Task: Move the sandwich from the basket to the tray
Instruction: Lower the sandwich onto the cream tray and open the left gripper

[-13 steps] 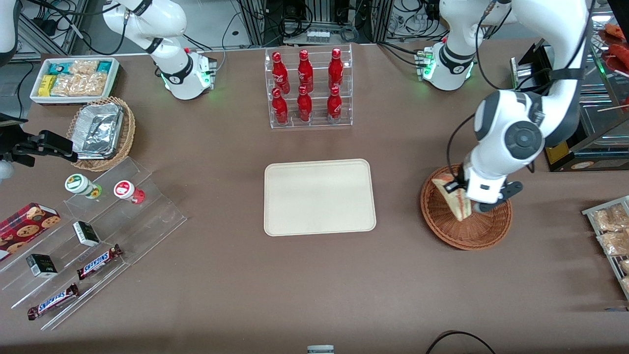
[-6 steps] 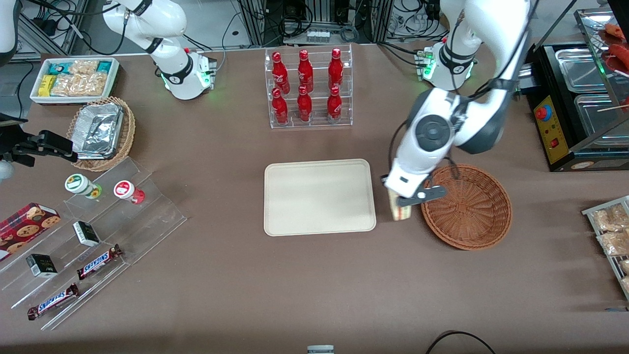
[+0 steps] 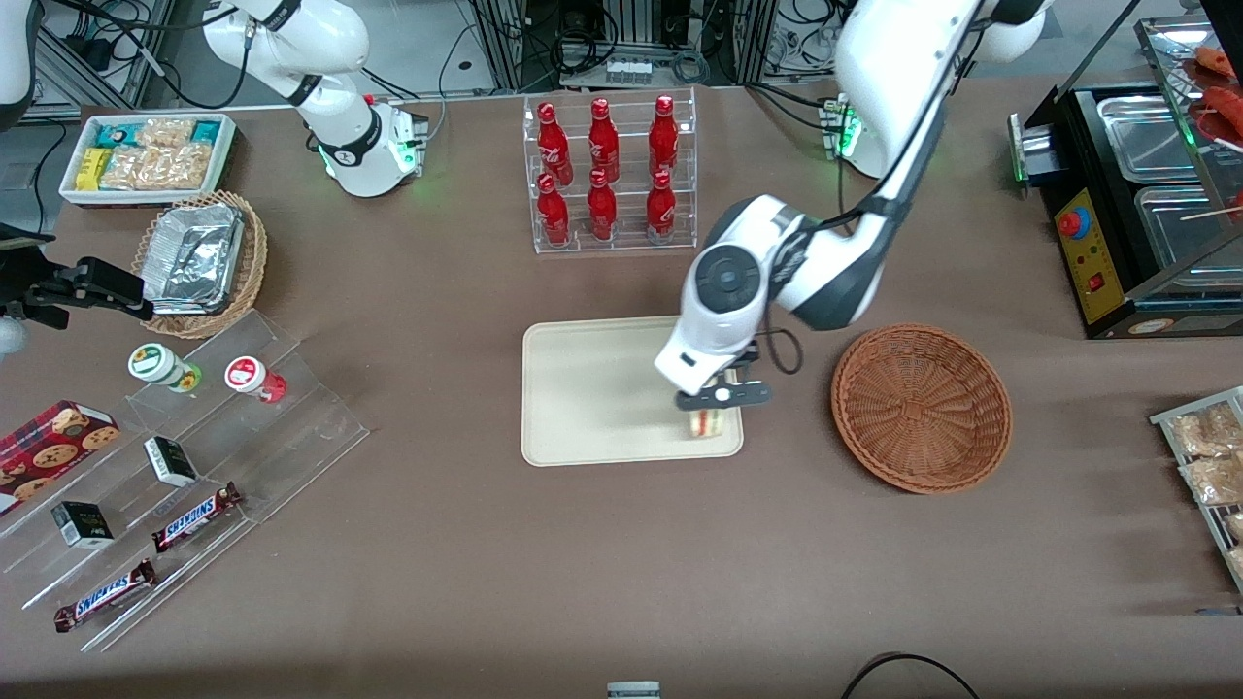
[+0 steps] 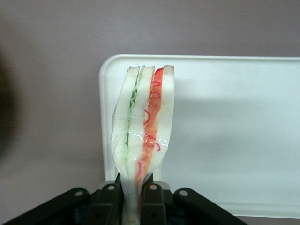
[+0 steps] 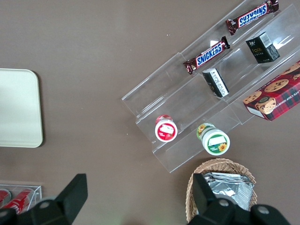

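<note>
1. Sandwich [image 4: 143, 136] pinched at its bottom edge, hanging upright, cut edge with green and red-orange layers facing the wrist camera (clear wrap visible on it).
2. In front view, sandwich [image 3: 709, 421] now over the tray's corner nearest the basket and the front camera; half a second ago between tray and basket, a second ago inside the basket.
3. Gripper [image 3: 721, 398] clenched on the sandwich, fingers [image 4: 151, 199] pressed against both bread faces; sits over the tray, contact with the surface not clear.
4. Tray [image 3: 602, 388] otherwise bare; rim corner [image 4: 108, 70] showing right under the sandwich in wrist view.
5. Basket [image 3: 921, 408] now holds nothing, well apart from the gripper.
6. Meaning: carry leg essentially done, only lowering and letting go left (judgement).
7. Risk: placement close to the rim, so the wedge could tip onto the edge or fall flat on release; a nudge toward tray centre looks safer.
8. Bottle rack [image 3: 609, 175] farther from the front camera than the tray, not in the way.
</note>
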Tool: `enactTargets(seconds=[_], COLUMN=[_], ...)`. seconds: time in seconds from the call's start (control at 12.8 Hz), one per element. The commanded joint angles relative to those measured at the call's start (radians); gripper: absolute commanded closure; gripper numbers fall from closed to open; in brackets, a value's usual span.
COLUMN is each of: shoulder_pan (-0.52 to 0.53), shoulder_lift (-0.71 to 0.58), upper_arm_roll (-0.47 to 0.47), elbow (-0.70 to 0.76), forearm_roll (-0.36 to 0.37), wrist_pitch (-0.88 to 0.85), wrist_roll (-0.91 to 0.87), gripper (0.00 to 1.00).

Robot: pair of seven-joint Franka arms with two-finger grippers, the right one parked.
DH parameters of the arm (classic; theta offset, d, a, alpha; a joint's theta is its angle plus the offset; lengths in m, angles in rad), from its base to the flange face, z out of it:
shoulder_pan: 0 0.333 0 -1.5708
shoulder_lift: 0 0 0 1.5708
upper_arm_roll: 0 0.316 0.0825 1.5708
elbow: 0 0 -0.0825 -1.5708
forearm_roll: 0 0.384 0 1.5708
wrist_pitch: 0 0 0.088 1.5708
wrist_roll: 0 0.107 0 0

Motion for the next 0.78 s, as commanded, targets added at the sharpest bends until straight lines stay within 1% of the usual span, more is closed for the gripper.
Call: enactTargets(seconds=[0.0, 0.23, 0.39, 0.7], shoulder_pan=[-0.042, -0.063, -0.079, -0.096], shoulder_lift=[0.12, 0.185, 0.217, 0.246], upper_arm_roll=[0.008, -0.001, -0.001, -0.001], elbow=[0.16, 0.234, 0.272, 0.276], forearm_roll=[-0.067, -0.109, -0.109, -0.103], wrist_pitch=[-0.042, -0.042, -0.044, -0.033], wrist_roll=[-0.003, -0.029, -0.089, -0.152], gripper=[1.0, 1.0, 1.0, 1.0])
